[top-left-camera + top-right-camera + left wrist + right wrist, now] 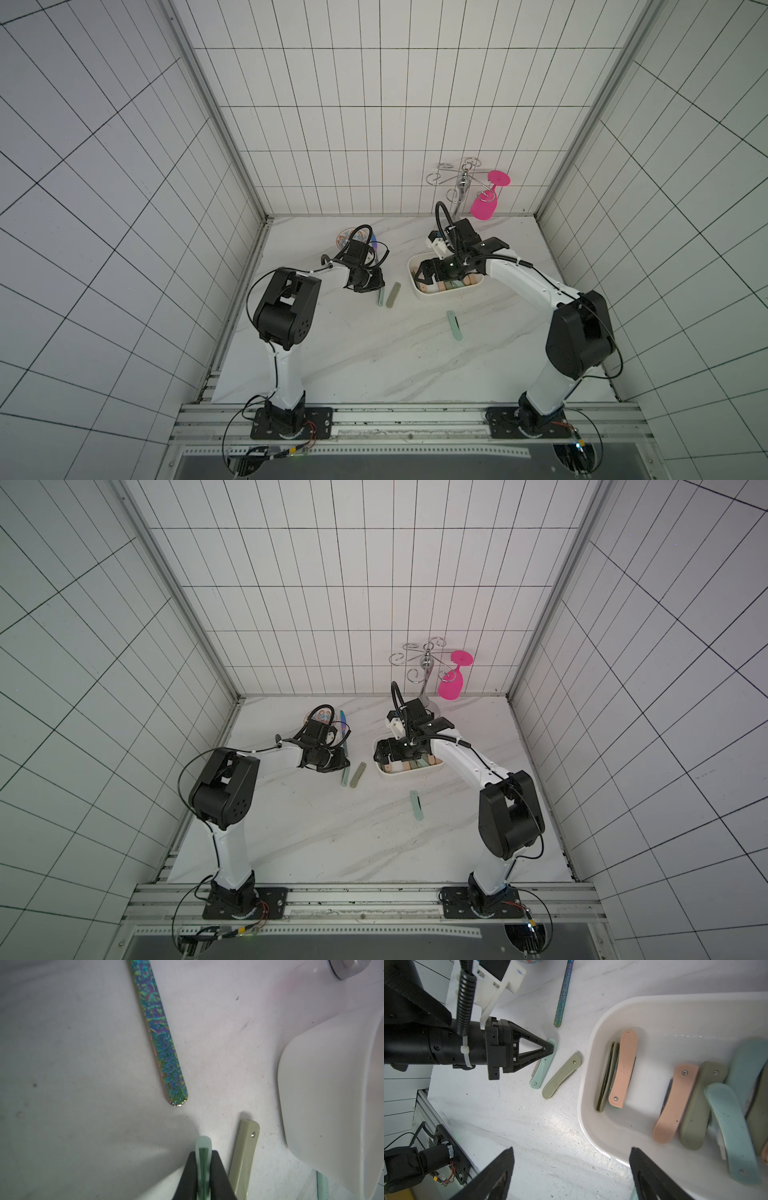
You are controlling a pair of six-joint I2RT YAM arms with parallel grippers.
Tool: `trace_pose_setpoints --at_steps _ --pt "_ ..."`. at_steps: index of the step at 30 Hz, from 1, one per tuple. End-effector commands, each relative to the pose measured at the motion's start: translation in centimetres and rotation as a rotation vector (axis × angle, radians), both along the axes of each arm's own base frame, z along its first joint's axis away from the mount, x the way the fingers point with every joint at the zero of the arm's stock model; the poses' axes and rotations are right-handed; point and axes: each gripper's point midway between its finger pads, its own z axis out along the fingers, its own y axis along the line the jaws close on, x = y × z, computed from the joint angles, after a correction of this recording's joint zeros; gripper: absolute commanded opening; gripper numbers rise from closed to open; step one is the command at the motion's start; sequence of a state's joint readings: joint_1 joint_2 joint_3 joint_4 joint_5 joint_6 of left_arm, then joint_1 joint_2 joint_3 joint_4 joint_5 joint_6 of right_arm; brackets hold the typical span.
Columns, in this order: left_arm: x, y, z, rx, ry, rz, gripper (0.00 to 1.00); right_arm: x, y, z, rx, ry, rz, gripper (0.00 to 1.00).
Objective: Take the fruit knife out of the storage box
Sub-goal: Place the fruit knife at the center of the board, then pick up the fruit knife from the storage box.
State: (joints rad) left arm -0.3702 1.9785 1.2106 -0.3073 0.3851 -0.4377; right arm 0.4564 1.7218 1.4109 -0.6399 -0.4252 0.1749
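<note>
Left hand (550,1048): pressed together, pinching one end of a mint fruit knife (543,1066). This knife is outside the storage box (675,1022), over the table (374,353) beside the box's end nearest the left arm. The left wrist view shows the knife edge-on between the black fingers (189,1169). Whether its free end touches the table cannot be told.

An olive fruit knife (560,1076), folded, lies flat on the table just beside the mint one, between it and the box. It touches neither.

Right hand (571,1149): spread wide and holding nothing. It hangs over the same end of the box, with one finger above the table and the other above the box interior.

Box contents, right wrist view — several folded knives:
- a pink knife (624,1068) lying against a dark olive one (607,1076) that stands on its edge;
- a second pink knife (675,1103);
- an olive knife (699,1105);
- a mint knife (733,1130).

Other knives are blurred at the frame edge.

A further mint knife (455,326) lies on the table nearer the front, well apart from the box.

Other items — an iridescent handle (162,1039) lies flat behind the left hand, a patterned bowl (322,717) sits beyond it, and a wire rack (461,183) at the back wall carries a pink glass (486,203).
</note>
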Motion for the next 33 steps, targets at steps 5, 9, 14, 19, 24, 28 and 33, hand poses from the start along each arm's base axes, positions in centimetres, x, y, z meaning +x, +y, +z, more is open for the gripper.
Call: trace_pose_setpoints --at_steps 5,9,14,19,24,28,33 --pt "0.6 0.6 0.5 0.034 -0.045 0.006 0.17 0.3 0.2 0.1 -0.002 0.002 0.017 0.89" --pt "0.4 0.8 0.6 0.041 -0.045 0.006 0.26 0.4 0.3 0.1 -0.003 0.002 0.014 0.89" --pt "0.4 1.0 0.8 0.046 -0.052 0.012 0.30 0.7 0.3 -0.1 -0.011 0.001 0.009 0.90" --pt "0.5 1.0 2.0 0.039 -0.073 0.024 0.34 1.3 -0.1 -0.7 -0.044 0.006 -0.015 0.93" --pt "0.4 1.1 3.8 0.012 -0.111 0.043 0.39 2.4 -0.6 -1.7 -0.096 0.012 -0.046 0.91" --pt "-0.2 1.2 3.9 0.002 -0.103 0.046 0.41 3.7 -1.2 -3.3 -0.151 0.023 -0.078 0.75" --pt "-1.1 1.5 2.5 0.011 -0.072 0.054 0.42 5.2 -2.0 -5.1 -0.186 0.046 -0.121 0.56"
